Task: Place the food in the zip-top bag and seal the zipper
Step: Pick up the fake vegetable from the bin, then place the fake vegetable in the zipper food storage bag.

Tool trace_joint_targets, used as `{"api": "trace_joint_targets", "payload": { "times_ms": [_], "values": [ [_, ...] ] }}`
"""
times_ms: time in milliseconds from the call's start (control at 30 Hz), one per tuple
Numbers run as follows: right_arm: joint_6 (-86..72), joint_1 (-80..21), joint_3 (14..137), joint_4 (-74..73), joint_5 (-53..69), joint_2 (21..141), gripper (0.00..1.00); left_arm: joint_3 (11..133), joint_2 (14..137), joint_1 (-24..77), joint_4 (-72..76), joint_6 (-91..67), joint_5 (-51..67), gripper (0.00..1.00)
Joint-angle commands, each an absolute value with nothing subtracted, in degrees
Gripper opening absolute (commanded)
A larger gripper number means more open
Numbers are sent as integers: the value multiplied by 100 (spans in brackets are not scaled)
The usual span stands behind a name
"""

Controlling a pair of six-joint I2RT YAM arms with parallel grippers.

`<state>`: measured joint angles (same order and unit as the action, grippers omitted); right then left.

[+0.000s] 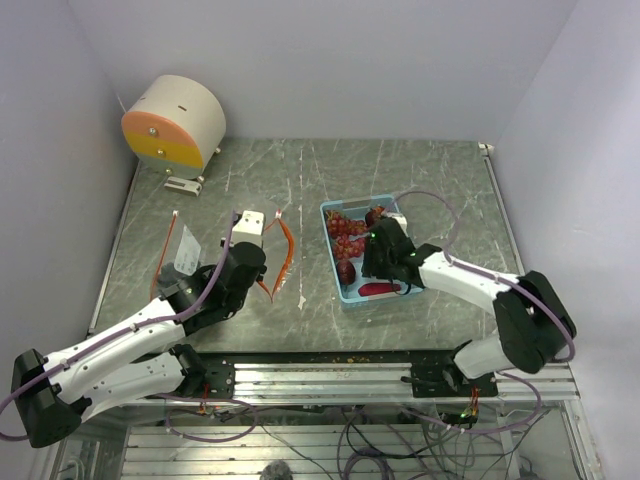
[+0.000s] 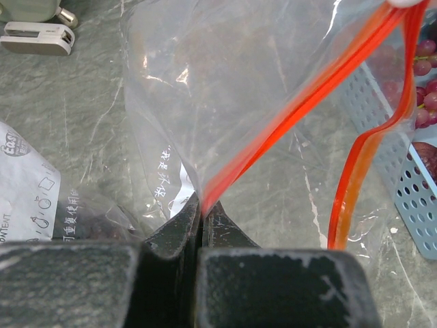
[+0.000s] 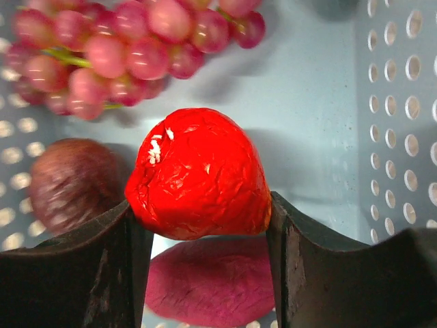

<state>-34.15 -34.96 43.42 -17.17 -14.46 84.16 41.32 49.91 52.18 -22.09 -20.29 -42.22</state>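
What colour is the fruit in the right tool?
The fruit is bright red; best in right wrist view.

Fruit [image 3: 198, 174] is bright red, grapes [image 3: 109, 55] pink-red, zipper [image 2: 300, 106] orange-red, perforated tray [image 3: 321, 82] light blue.

Inside the light blue tray [image 3: 321, 137], right wrist view: grape cluster [image 3: 116, 48] runs off the top edge, dark round fruit [image 3: 72, 181] is blurred and part-covered by a finger [image 3: 75, 273], magenta piece [image 3: 212, 280] is mostly in view below the red fruit [image 3: 198, 174] and cut at the bottom. Left wrist view: tray cut by the right edge, zip-top bag [image 2: 225, 89] left of it runs off the top, printed label [image 2: 27, 184] farther left is cropped.
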Motion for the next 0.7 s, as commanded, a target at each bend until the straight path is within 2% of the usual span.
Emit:
{"api": "trace_joint_targets", "payload": {
  "times_ms": [0,200,400,500,667],
  "values": [
    [-2899,-3488,4408,-1338,-1083,7714,14,4093,4943,5191,-2096,-2008,-4222,7],
    [-2466,-3645,4447,-985,-91,6649,13,4140,5009,5193,-2120,-2013,-4220,7],
    [-2381,-4148,4156,709,2418,5799,12,4214,5088,5194,-2136,-2030,-4195,7],
    [-2532,-4508,4055,1782,3061,5860,14,4258,5132,5192,-2107,-2041,-4112,7],
    [-2848,-4808,4197,2957,3145,6767,14,4338,5080,5194,-1993,-2121,-3713,7]
  ]
}}
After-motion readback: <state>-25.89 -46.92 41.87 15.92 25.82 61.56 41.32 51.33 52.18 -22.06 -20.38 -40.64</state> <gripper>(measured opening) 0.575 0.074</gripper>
